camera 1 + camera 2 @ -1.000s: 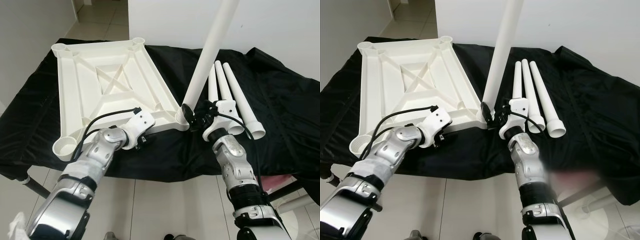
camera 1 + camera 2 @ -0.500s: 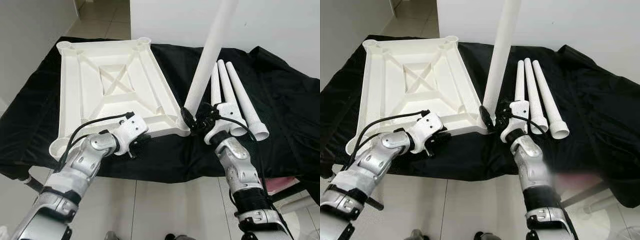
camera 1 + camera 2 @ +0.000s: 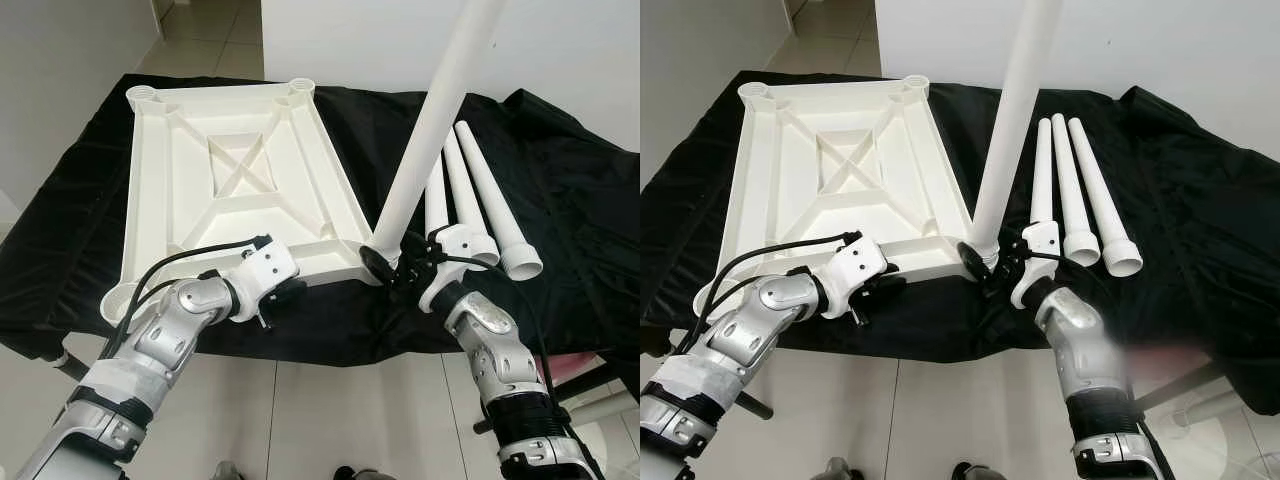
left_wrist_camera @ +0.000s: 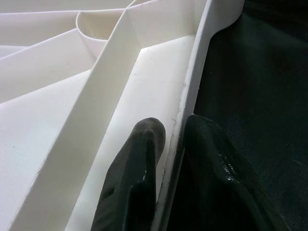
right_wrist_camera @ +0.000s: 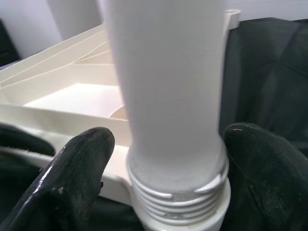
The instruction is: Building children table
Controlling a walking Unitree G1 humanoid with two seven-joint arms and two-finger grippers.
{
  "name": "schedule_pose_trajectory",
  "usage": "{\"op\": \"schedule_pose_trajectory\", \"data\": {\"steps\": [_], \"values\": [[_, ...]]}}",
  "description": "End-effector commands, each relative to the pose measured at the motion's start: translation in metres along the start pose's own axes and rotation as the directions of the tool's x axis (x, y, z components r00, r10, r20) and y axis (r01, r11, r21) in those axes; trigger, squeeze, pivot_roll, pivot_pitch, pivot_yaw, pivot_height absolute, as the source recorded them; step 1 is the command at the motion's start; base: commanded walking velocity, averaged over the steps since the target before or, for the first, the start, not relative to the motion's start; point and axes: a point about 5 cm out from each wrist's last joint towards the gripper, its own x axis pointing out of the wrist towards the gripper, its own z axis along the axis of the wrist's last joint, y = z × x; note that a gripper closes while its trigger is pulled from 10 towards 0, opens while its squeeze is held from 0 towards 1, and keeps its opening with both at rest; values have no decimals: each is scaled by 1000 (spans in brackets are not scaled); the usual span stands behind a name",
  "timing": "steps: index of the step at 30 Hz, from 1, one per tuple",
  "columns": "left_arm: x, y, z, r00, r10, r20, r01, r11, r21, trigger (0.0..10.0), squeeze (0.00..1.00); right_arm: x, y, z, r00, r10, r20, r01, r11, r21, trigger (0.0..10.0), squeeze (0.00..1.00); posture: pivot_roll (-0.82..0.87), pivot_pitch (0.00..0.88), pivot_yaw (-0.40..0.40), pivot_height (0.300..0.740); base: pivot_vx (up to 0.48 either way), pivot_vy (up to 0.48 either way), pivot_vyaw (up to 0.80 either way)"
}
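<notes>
Tabletop: white ribbed plastic tabletop (image 3: 235, 190) lies upside down on the black cloth (image 3: 570, 210).
Leg: my right gripper (image 3: 392, 268) stands open around the long white plastic leg (image 3: 432, 120) at its threaded end, at the tabletop's near right corner socket.
Left gripper (image 4: 173, 132): pinches the tabletop's near rim, one finger on each side.
Spare legs: three white tapered legs (image 3: 1072, 190) lie side by side on my right.

I am standing in what looks like a plain room of a home: glossy pale floor tiles (image 3: 300, 400) underfoot, bare white walls (image 3: 560, 50) ahead, and a crumpled black cloth (image 3: 570, 200) draped over my low work surface, with a tiled corridor beyond.
</notes>
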Motion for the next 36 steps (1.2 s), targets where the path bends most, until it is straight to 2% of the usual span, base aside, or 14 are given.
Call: {"op": "schedule_pose_trajectory", "data": {"steps": [1, 5, 8, 10, 12, 13, 15, 18, 19, 20, 21, 28, 35, 36], "values": [[4, -21, 11, 955, -295, 17, 294, 954, 64, 10000, 0, -2, 2, -2, 1000, 18, -14, -18, 1000, 1, 10000, 0, -4, 97, -16, 740, 0, 0, 0], [6, -18, 15, 971, -234, 46, 232, 972, 49, 10000, 0, 0, -1, 3, 998, 55, -19, -56, 998, -32, 10000, 0, -4, 96, -19, 740, 0, 0, 0], [7, -12, 24, 984, -143, 108, 144, 990, -5, 10000, 0, 4, -7, 10, 997, 75, -19, -76, 995, -67, 10000, 0, 2, 95, -28, 740, 0, 0, 0], [7, -12, 24, 984, -143, 108, 144, 990, -5, 10000, 0, 4, -7, 10, 997, 75, -19, -76, 995, -67, 10000, 0, 2, 95, -28, 740, 0, 0, 0], [7, -8, 29, 984, -95, 151, 102, 994, -45, 10000, 0, 7, -10, 13, 996, 86, -22, -88, 993, -80, 10000, 0, 7, 95, -35, 740, 0, 0, 0], [6, -5, 34, 979, -54, 196, 75, 992, -101, 10000, 1000, 10, -13, 16, 995, 96, -27, -98, 990, -98, 10000, 0, 19, 95, -50, 740, 0, 0, 0], [5, -4, 36, 975, -39, 218, 69, 989, -134, 10000, 1000, 14, -15, 18, 994, 108, -34, -111, 988, -110, 10000, 0, 24, 96, -54, 740, 0, 0, 0], [5, -4, 36, 977, -14, 213, 43, 990, -133, 10000, 1000, 17, -16, 20, 992, 116, -39, -120, 986, -119, 10000, 0, 27, 97, -59, 740, 0, 0, 0], [6, -3, 36, 980, -3, 199, 29, 991, -131, 10000, 408, 19, -17, 21, 992, 122, -42, -126, 984, -127, 10000, 0, 27, 97, -59, 740, 0, 0, 0], [6, -3, 36, 980, -3, 199, 29, 991, -131, 10000, 408, 19, -17, 21, 992, 122, -42, -126, 984, -127, 10000, 0, 27, 97, -59, 740, 0, 0, 0], [5, -3, 36, 980, -1, 199, 26, 992, -122, 10000, 0, 20, -17, 21, 990, 131, -46, -136, 982, -132, 10000, 0, 33, 105, -67, 740, 0, 0, 0], [1, 4, 38, 984, 69, 164, -55, 995, -87, 10000, 0, 25, -19, 24, 983, 170, -69, -180, 970, -167, 10000, 0, 33, 107, -68, 740, 0, 0, 0], [-1, 5, 46, 969, 99, 227, -67, 987, -144, 10000, 0, 29, -20, 25, 981, 182, -68, -191, 967, -170, 10000, 0, 34, 114, -70, 740, 0, 0, 0], [-3, 6, 48, 965, 108, 240, -71, 985, -158, 10000, 0, 31, -19, 25, 979, 190, -70, -200, 965, -168, 1529, 0, 35, 117, -67, 740, 0, 0, 0]]}}
